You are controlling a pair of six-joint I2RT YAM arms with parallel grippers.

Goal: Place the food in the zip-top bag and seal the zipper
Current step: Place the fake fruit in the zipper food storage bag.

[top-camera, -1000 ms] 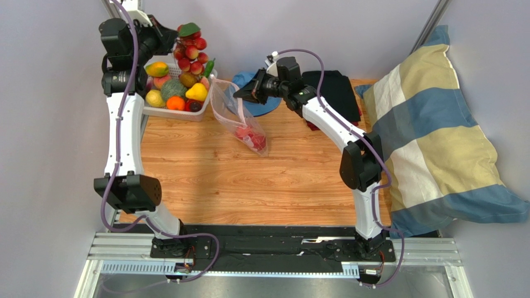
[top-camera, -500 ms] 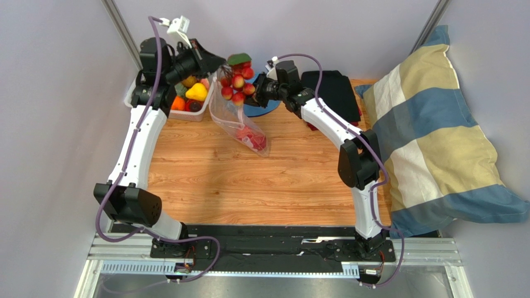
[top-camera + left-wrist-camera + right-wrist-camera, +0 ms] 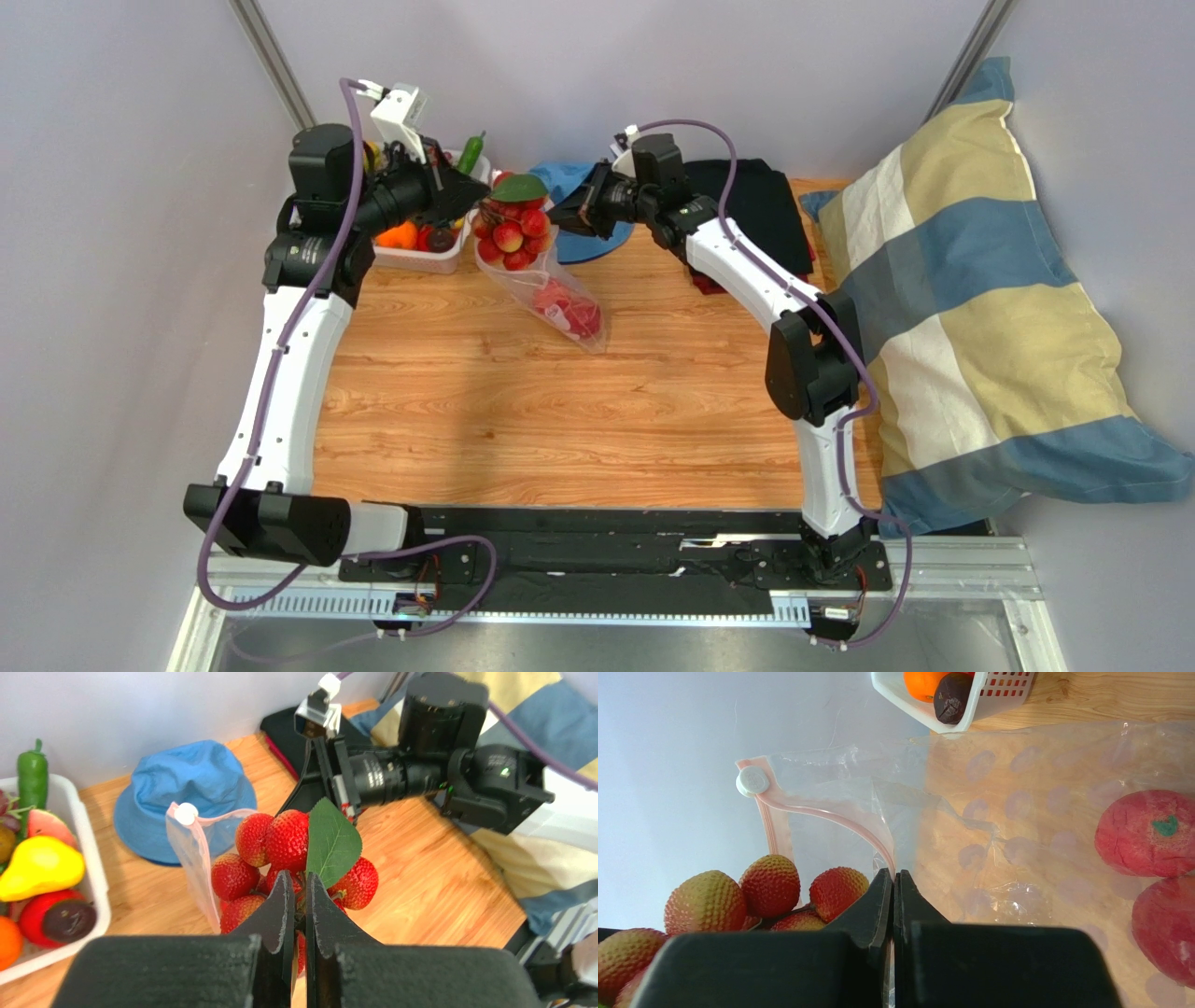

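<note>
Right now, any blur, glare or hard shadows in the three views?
Top external: sharp, evenly lit, only soft shadows on the table. Left wrist: fruit cluster crisp, left gripper dark and soft. Right wrist: right gripper blurred, pale blotches show on the zip-top bag.

Basket (image 3: 95, 896) left of bag (image 3: 191, 855); hat (image 3: 186, 784) behind

Clear plastic bag (image 3: 530, 284) (glossy, crinkled)

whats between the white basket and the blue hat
The zip-top bag, with the lychee bunch at its mouth, seen in the top external view.
</note>
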